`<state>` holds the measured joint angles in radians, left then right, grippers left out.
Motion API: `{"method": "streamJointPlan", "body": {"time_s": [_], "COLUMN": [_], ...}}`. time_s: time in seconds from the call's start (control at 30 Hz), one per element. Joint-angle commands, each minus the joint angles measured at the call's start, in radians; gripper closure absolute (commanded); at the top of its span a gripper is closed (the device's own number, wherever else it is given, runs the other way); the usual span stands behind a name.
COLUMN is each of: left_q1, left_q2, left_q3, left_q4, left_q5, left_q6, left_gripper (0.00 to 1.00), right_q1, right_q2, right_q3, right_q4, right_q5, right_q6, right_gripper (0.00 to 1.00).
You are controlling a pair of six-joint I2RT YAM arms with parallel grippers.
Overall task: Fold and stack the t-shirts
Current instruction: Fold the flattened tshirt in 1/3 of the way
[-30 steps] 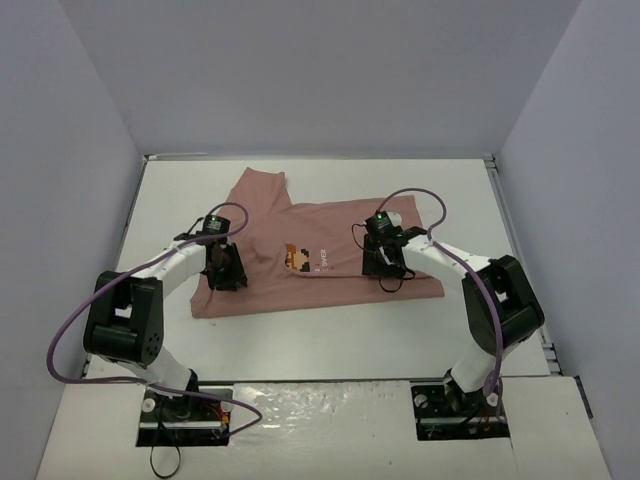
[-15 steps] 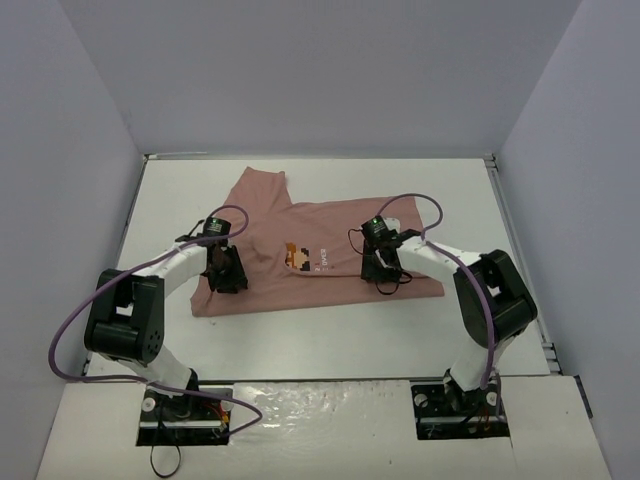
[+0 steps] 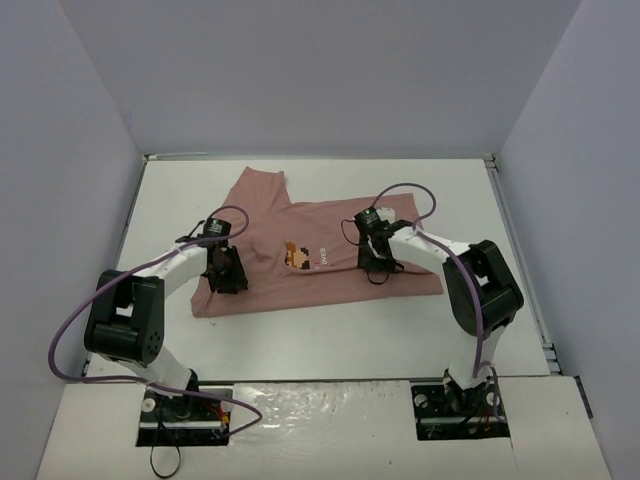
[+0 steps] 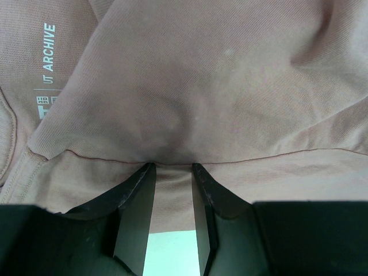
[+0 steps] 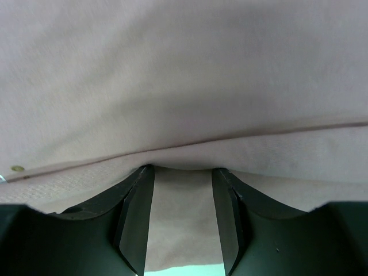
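Note:
The dusty-pink t-shirt (image 3: 318, 228) lies on the white table, partly folded, with its orange-brown print (image 3: 299, 258) facing up in the middle. My left gripper (image 3: 226, 272) is down on the shirt's left part. In the left wrist view (image 4: 172, 167) its jaws stand narrow, with pink fabric (image 4: 201, 86) and a hem between the tips. A white "UT ARCHIVE" label (image 4: 49, 46) shows at the left. My right gripper (image 3: 376, 262) is down on the shirt's right part. In the right wrist view (image 5: 183, 168) its jaws stand part open at a fold of pink cloth (image 5: 184, 86).
The white table (image 3: 330, 340) is closed in by grey walls at the back and on both sides. Purple cables loop from both arms. The arm bases stand at the near edge.

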<state>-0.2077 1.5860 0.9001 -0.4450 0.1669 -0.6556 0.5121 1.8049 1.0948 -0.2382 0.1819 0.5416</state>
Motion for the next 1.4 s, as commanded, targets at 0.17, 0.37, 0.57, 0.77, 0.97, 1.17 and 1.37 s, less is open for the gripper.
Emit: {"method": "streamJointPlan", "body": {"time_s": [0.17,0.37,0.57,0.77,0.97,1.17,1.37], "left_q1": [0.002,0.002,0.003,0.002,0.002,0.002,0.004], "left_q2": [-0.028,-0.039,-0.081,-0.128,-0.104,0.006,0.086], "left_q3": [-0.020,-0.015,0.021,0.099,0.191,0.272,0.334], "left_q4": [0.006,0.000,-0.033,-0.069,-0.072,-0.070,-0.071], "left_q5": [-0.061,-0.057,-0.046,-0.022,0.005,-0.016,-0.029], "left_q6": [0.013,0.017,0.037,0.075,0.115,0.144,0.158], "left_gripper": [0.71,0.71,0.71,0.71,0.71,0.71,0.71], "right_q1": [-0.015,-0.059,-0.095,-0.142,-0.211,-0.271,-0.297], "right_q2": [0.027,0.100,0.047,-0.103,-0.180,-0.119,-0.015], "right_q3": [0.137,0.246,0.325,0.190,0.022,0.025,0.096], "right_q4": [-0.040,-0.044,-0.070,-0.098,-0.095,-0.082,-0.049], "right_q5": [0.091,0.120,0.085,0.046,0.015,0.009,-0.011], "right_q6": [-0.052,-0.117,-0.231,-0.220,-0.170,-0.169,-0.176], "right_gripper": [0.58,0.58,0.58,0.57,0.57,0.58,0.58]}}
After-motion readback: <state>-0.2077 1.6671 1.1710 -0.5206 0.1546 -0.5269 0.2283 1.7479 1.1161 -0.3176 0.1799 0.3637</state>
